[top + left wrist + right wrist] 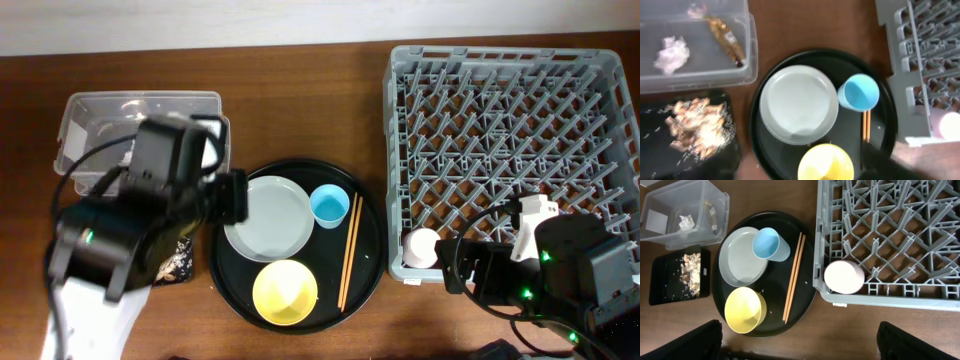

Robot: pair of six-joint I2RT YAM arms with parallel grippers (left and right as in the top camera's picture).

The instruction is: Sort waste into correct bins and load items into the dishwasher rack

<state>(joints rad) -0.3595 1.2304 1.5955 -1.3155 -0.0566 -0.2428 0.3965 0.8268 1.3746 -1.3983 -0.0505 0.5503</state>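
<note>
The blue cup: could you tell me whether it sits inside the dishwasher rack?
No, the blue cup stands on the round black tray beside the plate, outside the dishwasher rack.

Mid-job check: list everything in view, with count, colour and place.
Tub: one, clear, far left.
Tissue: one, white, in tub.
Wrapper: one, golden-brown, in tub.
Shallow tray: one, black, beside tub.
Food scraps: one pile, beige-brown, on shallow tray.
Round tray: one, black, centre.
Plate: one, grey, on round tray.
Bowl: one, yellow, on round tray.
Blue cup: one, blue, on round tray.
Chopsticks: one pair, tan, on round tray.
Rack: one, grey, right.
Pink cup: one, pink, rack's corner.
Left end effector: one, black, by plate.
Right end effector: one, black, open, beside rack.
</note>
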